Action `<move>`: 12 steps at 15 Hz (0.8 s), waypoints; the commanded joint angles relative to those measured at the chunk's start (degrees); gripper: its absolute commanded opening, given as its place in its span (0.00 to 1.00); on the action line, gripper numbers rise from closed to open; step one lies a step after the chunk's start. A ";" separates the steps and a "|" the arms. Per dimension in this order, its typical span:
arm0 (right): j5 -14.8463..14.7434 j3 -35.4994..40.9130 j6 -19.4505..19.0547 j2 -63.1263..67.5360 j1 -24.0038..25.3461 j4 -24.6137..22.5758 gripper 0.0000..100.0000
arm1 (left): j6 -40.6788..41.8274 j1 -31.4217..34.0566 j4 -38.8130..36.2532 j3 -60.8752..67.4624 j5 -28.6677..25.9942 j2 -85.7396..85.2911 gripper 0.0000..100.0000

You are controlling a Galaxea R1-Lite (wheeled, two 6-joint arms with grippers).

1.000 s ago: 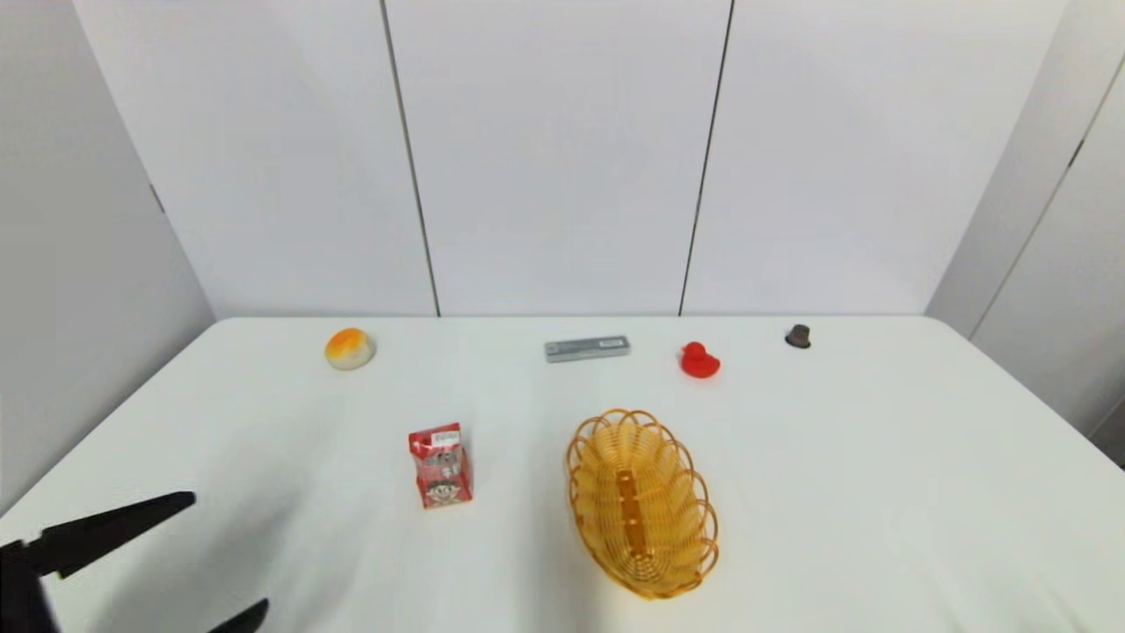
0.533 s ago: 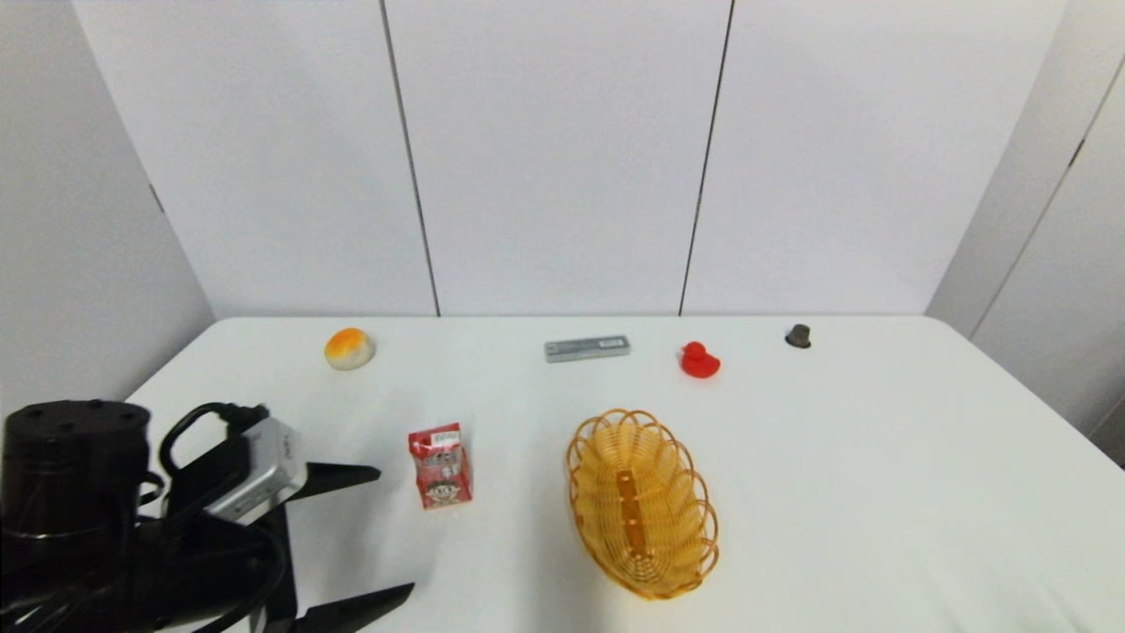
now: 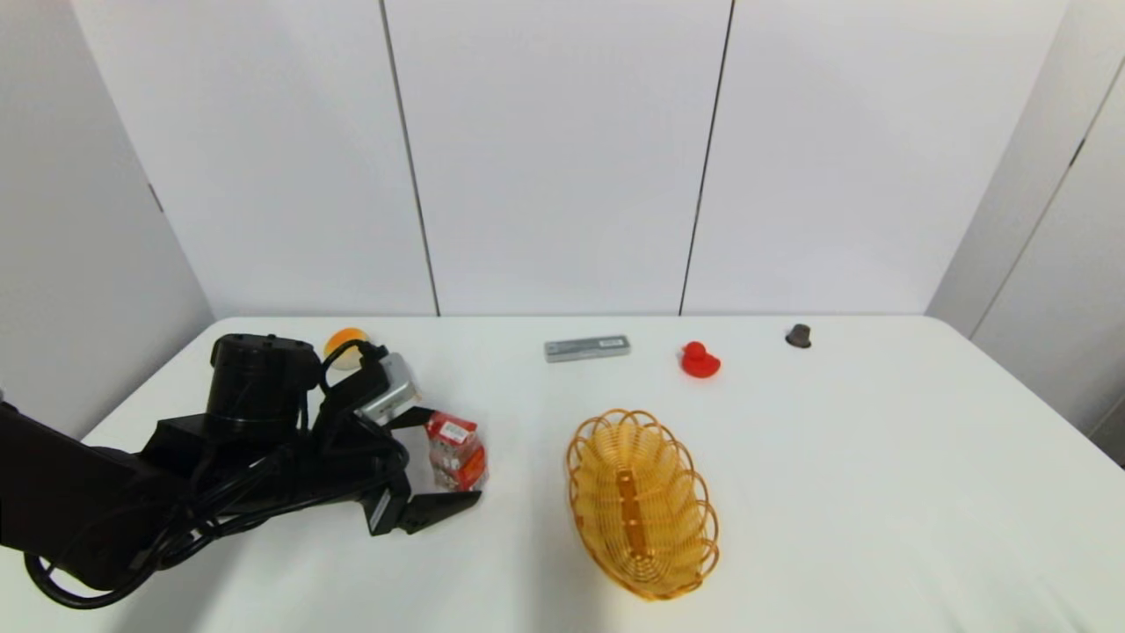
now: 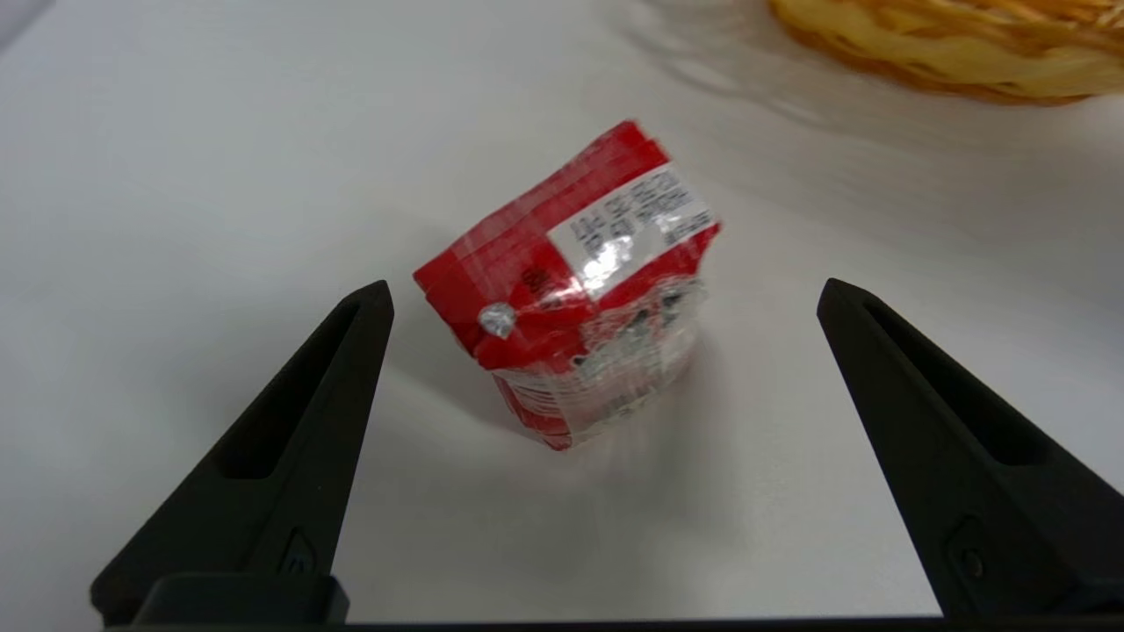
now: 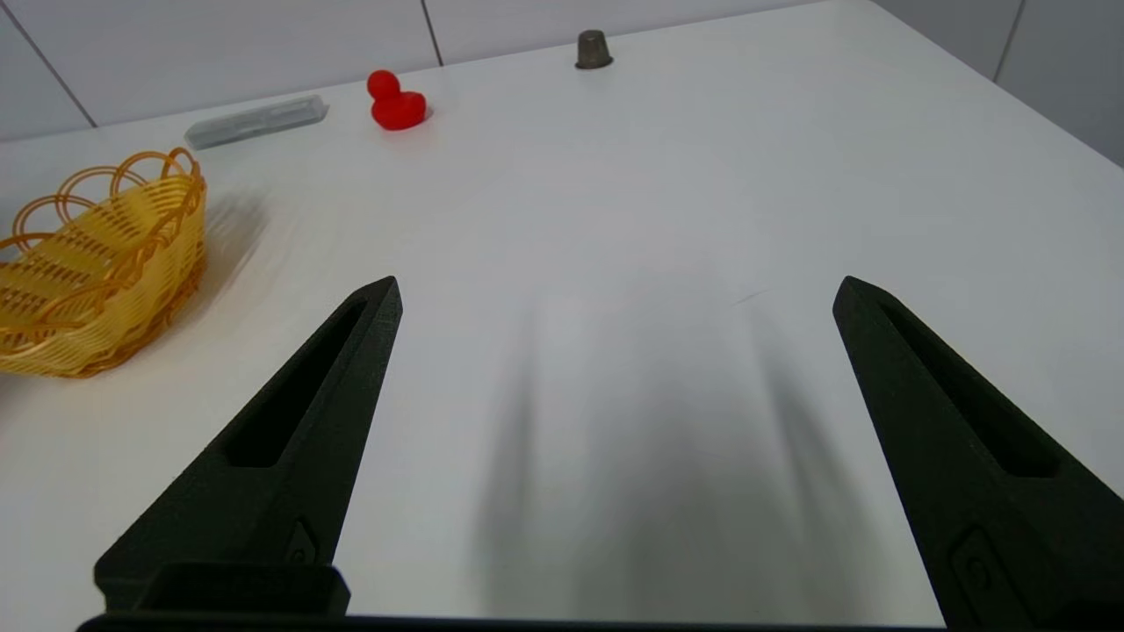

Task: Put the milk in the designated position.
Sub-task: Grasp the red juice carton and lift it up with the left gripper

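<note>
So the left gripper (image 3: 448,459) is parked right around the milk carton (image 3: 456,451), fingers spread wide, one on each side of it. From the left wrist camera you can see clear table on both sides between the fingers (image 4: 290,448) and the milk carton (image 4: 575,290), so nothing is touching it. The carton stands on the white table (image 3: 835,457), looking a bit tilted, white label (image 4: 632,215) on the top face and shiny wrap over the red sides.

Taking the yellow wicker basket (image 3: 642,501) as the landmark: the carton sits just off the basket's left side, near it but apart, not in it. The edge of that same basket (image 4: 948,44) pokes into the left wrist view past the carton.

Behind the basket, along the far edge of the table, there's a grey flat case (image 3: 586,348), a red toy duck (image 3: 700,361) to the right of that, and a small dark cone-shaped thing (image 3: 798,336) further right again. Way over to the far left of the basket, an orange and white bun-looking thing (image 3: 344,339) peeks out from behind the left arm.

The right gripper (image 5: 615,298) isn't in the head camera view at all. Its own camera shows its fingers spread too, holding nothing, hanging over bare table on the basket's (image 5: 97,290) right side, with the duck (image 5: 395,104), the case (image 5: 255,121) and the cone thing (image 5: 594,49) beyond.
</note>
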 commanded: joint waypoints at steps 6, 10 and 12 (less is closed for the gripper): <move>0.00 0.00 0.02 0.07 0.00 0.01 1.00 | -0.87 0.19 -0.04 -4.81 1.02 4.71 1.00; 0.00 0.00 0.02 0.07 0.00 0.01 1.00 | -1.31 0.19 0.14 -5.16 1.02 5.06 0.00; 0.00 0.00 0.02 0.07 0.00 0.01 1.00 | -1.31 0.19 0.23 -5.25 1.02 5.06 0.00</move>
